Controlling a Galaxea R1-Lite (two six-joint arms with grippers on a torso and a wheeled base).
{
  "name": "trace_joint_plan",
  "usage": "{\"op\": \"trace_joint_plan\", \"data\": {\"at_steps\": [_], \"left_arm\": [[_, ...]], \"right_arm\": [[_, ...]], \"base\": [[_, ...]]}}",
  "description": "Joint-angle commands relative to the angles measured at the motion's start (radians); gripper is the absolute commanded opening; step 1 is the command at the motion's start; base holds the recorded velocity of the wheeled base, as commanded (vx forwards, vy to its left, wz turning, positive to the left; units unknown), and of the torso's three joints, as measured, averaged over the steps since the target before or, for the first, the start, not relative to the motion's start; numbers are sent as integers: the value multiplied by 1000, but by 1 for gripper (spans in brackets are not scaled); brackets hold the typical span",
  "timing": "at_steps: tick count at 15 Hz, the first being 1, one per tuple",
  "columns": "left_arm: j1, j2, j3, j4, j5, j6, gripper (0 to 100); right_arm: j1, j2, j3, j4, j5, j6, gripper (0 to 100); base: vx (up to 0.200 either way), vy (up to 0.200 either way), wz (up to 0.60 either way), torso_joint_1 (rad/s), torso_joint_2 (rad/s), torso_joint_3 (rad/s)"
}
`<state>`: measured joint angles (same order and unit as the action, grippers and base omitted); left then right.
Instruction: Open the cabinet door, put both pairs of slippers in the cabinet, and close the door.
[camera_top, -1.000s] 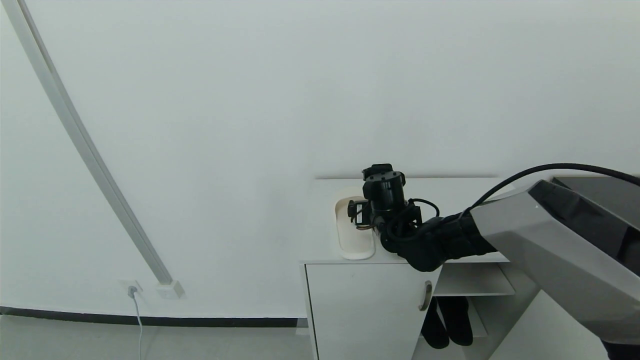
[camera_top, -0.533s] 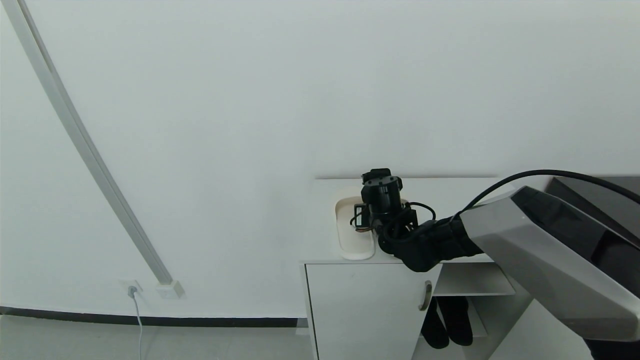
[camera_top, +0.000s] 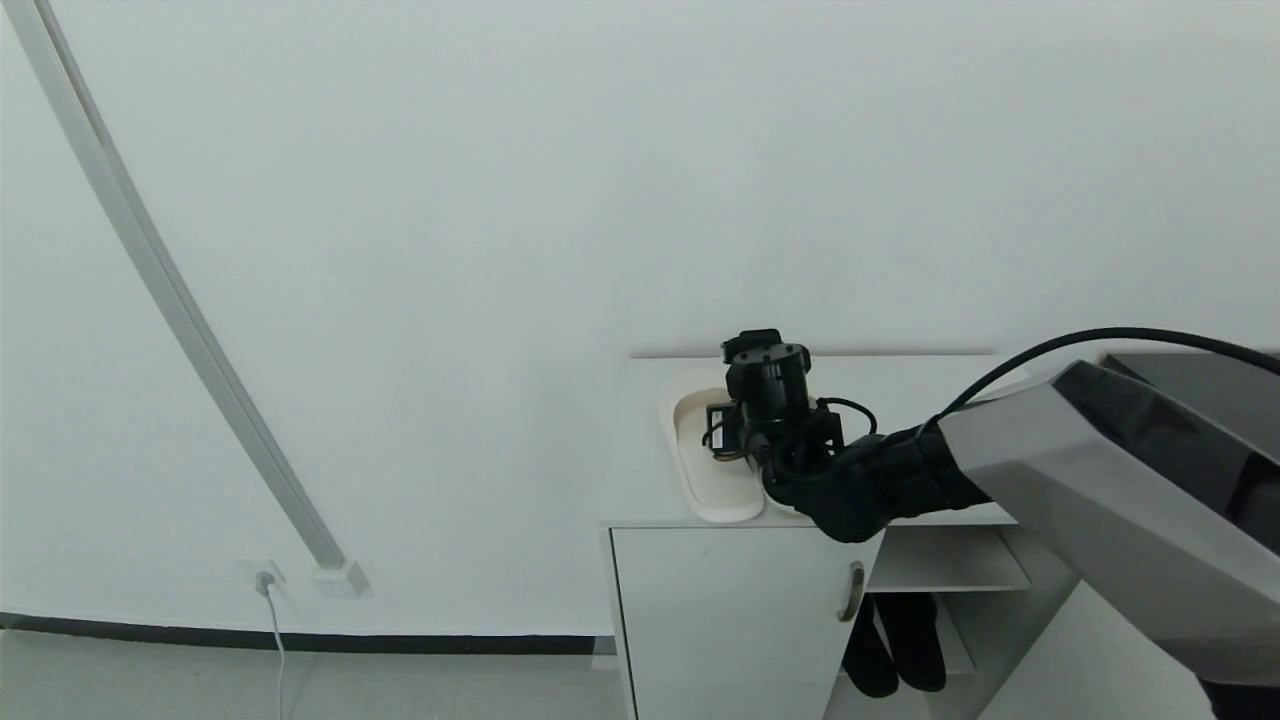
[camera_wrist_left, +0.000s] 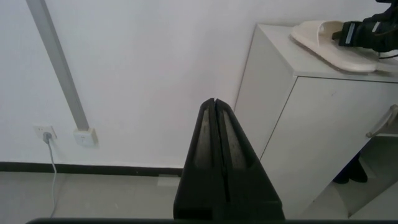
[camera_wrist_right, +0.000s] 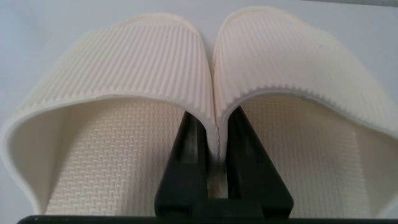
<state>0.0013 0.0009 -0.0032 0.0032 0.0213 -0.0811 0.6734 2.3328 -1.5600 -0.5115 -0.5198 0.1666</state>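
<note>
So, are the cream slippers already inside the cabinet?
No, the cream slippers lie on top of the cabinet, with the right tool pinching their adjoining sides.

The right arm (camera_top: 1100, 480) reaches from the lower right of the head view toward the centre. Its grey upper shell leads into a black-sleeved forearm (camera_top: 880, 485), and a black cable (camera_top: 1100, 335) arcs above it. A black cylindrical wrist (camera_top: 768, 385) stands up at the arm's end, with the right gripper (camera_top: 722, 432) just beside it at the tip. Its two black fingers (camera_wrist_right: 183, 162) are drawn close, pinching the touching inner walls of a pair of cream slippers (camera_wrist_right: 137, 74) between them. The left gripper (camera_wrist_left: 215, 106) points roughly level, its fingers (camera_wrist_left: 204, 143) pressed flat together and holding nothing.
</note>
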Motion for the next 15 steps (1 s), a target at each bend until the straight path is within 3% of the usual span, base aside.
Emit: {"op": "trace_joint_plan", "data": {"at_steps": [1,5,7,15], "left_arm": [[0,1,0,0,0,3,0],[0,-1,0,0,2,1,0],[0,1,0,0,2,0,0],[0,-1,0,0,2,-3,0]], "right_arm": [[20,-220,218,-24,103,-19,0],[52,-521,661,-156,345,-79,0],[74,-621,793,-186,391,-110,0],[100,-659,844,-180,394,-105,0]], "base": [[0,0,0,0,0,0],[0,0,0,0,0,0],[0,0,0,0,0,0],[0,0,0,0,0,0]]}}
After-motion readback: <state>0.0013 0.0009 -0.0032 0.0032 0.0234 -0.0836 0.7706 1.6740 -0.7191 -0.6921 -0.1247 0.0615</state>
